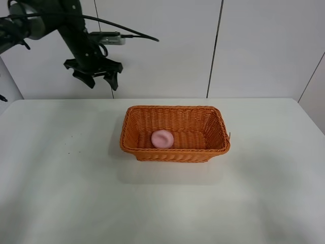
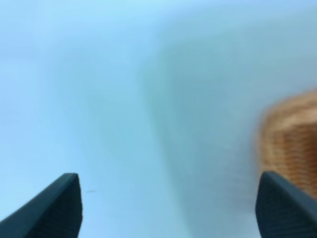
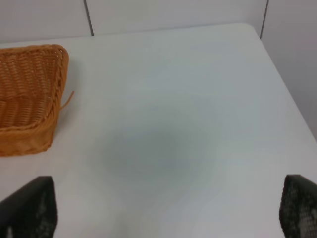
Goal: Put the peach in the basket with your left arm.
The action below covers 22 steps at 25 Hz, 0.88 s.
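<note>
The pale pink peach (image 1: 162, 139) lies inside the orange-brown wicker basket (image 1: 175, 116), on its floor toward the left. The basket stands near the middle of the white table. My left gripper (image 1: 96, 76) is open and empty, raised high above the table's back left, well apart from the basket. In the left wrist view its fingertips (image 2: 54, 208) are spread wide, with a blurred corner of the basket (image 2: 292, 144) at the edge. My right gripper (image 3: 168, 213) is open and empty; its view shows the basket's end (image 3: 29, 99).
The white table (image 1: 61, 193) stretches wide around the basket. A white panelled wall (image 1: 254, 46) stands behind it. The table's right edge (image 3: 292, 99) shows in the right wrist view.
</note>
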Each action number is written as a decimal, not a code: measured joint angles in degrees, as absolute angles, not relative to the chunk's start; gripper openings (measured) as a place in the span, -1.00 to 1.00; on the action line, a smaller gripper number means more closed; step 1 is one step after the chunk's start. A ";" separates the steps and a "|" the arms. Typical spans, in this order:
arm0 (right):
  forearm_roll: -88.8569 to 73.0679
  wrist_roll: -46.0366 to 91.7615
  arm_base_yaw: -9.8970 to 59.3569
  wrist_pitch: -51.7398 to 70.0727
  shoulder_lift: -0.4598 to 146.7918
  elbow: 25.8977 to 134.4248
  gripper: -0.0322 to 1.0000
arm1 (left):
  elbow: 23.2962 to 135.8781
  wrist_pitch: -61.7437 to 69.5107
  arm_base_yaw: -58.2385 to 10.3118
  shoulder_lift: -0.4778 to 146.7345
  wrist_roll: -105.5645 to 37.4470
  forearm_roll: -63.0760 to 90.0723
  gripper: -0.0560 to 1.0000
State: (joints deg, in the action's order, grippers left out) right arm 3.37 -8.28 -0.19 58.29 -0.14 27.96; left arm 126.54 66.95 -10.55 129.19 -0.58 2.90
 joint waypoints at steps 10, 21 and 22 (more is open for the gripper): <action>3.37 -8.28 -0.19 58.29 -0.14 27.96 0.41 | 126.12 67.02 -2.47 128.92 -0.64 2.53 0.67; 3.37 -8.28 -0.19 58.29 -0.14 27.96 0.41 | 108.83 67.02 -2.70 115.89 -0.64 2.89 0.66; 3.37 -8.28 -0.19 58.29 -0.14 27.96 0.41 | 105.65 66.97 -2.75 113.79 -0.64 2.89 0.66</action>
